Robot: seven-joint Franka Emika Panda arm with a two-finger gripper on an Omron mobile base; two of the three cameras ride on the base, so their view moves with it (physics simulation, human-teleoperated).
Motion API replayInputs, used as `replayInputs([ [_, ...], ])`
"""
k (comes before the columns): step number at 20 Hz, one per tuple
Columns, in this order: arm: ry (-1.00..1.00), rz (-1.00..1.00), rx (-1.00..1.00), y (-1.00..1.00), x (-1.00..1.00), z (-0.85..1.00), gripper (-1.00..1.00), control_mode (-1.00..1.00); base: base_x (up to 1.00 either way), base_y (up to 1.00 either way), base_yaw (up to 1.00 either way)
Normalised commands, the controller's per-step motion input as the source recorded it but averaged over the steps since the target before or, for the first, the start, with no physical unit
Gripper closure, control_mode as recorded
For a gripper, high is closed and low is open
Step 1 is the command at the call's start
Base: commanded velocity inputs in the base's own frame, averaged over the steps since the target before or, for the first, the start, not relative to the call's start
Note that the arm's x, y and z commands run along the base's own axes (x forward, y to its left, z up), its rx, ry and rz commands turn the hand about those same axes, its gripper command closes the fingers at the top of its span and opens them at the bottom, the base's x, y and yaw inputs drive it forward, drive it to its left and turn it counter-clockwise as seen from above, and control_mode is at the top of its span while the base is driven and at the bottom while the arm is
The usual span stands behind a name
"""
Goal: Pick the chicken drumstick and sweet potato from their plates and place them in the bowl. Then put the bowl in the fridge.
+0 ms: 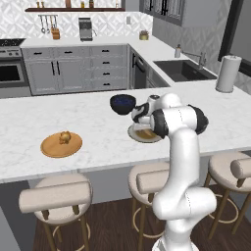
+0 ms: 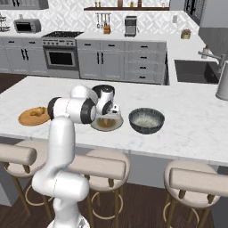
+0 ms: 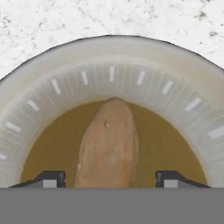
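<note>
Your gripper (image 3: pixel 110 178) straddles the sweet potato (image 3: pixel 108 144) on the grey-rimmed plate (image 3: pixel 109 65): one fingertip (image 3: pixel 50 178) each side, jaws apart, no contact visible, nothing held.

Counts: 2 plates, wooden one (image 1: pixel 61 145) and grey-rimmed one (image 3: pixel 109 61). 1 drumstick (image 1: pixel 64 137), 1 sweet potato (image 3: pixel 108 146). 2 bowls, dark navy (image 1: pixel 122 103) and speckled grey-blue (image 2: pixel 146 120). 3 stools along the counter front: (image 1: pixel 56 196), (image 1: pixel 152 179), (image 1: pixel 235 169). 1 paper towel roll (image 1: pixel 228 73), 1 sink (image 1: pixel 184 70), 1 oven (image 2: pixel 61 46), 1 microwave (image 2: pixel 27 26), 1 coffee machine (image 1: pixel 85 29).
</note>
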Motion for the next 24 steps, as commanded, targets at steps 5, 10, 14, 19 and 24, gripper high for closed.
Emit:
replayInputs([
  [5,0.0,0.0,-0.03,0.4,-0.74,-0.21,1.0,-1.0,0.0,0.0,0.0],
  [10,0.03,0.02,-0.02,0.37,-0.7,0.04,1.0,-1.0,0.0,0.0,0.0],
  [14,-0.02,0.01,-0.01,0.0,-0.65,0.83,1.0,-1.0,0.0,0.0,0.0],
  [19,-0.01,0.01,-0.01,-0.15,-0.45,0.9,1.0,-1.0,0.0,0.0,0.0],
  [24,-0.04,0.0,-0.07,-0.49,-0.23,0.67,1.0,-1.0,0.0,0.0,0.0],
])
